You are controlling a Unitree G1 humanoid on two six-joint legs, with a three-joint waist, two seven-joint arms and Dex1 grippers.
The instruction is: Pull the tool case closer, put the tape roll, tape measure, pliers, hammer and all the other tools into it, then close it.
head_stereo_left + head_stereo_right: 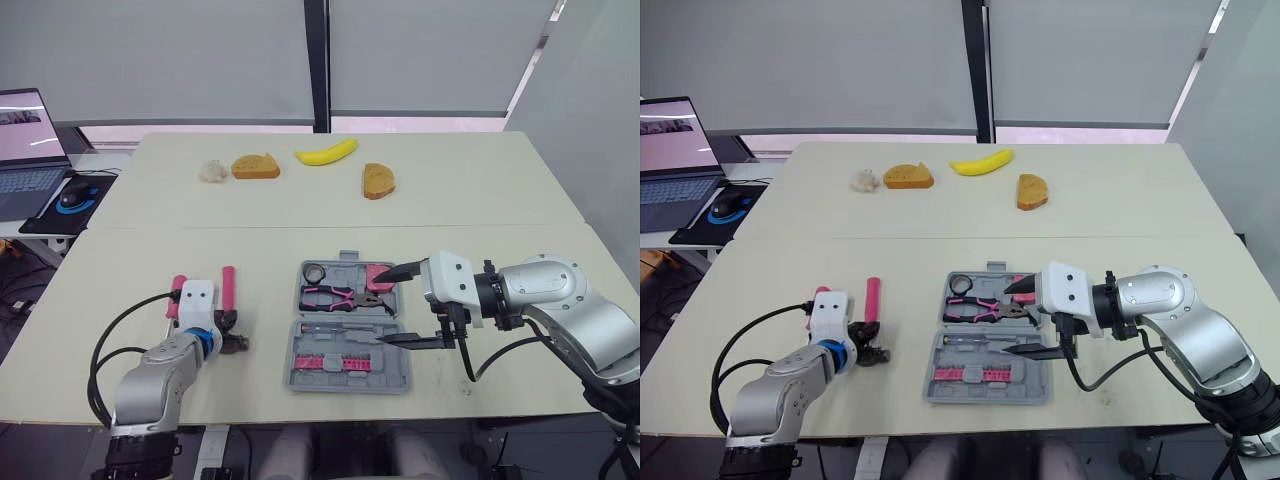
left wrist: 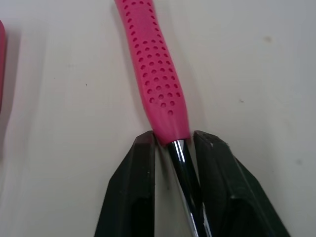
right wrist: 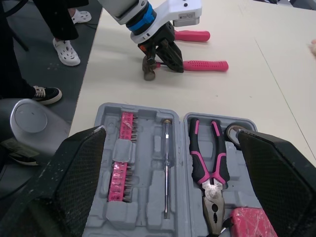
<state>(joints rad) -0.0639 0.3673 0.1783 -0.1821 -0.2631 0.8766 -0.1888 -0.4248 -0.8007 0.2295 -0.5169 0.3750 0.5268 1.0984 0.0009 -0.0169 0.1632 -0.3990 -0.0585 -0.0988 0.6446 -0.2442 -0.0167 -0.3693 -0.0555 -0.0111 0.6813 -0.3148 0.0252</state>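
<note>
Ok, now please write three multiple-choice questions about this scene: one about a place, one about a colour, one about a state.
1. Where do the pliers lie?
A) in the tool case
B) in the left gripper
C) under the hammer

2. What colour is the hammer handle?
A) yellow
B) blue
C) pink

3. What is the state of the right gripper?
A) shut on the pliers
B) open above the tool case
C) shut on the hammer

Answers: 1 A, they sit in a moulded slot; 2 C, the dotted grip is pink; 3 B, its fingers stand wide apart, holding nothing.
</note>
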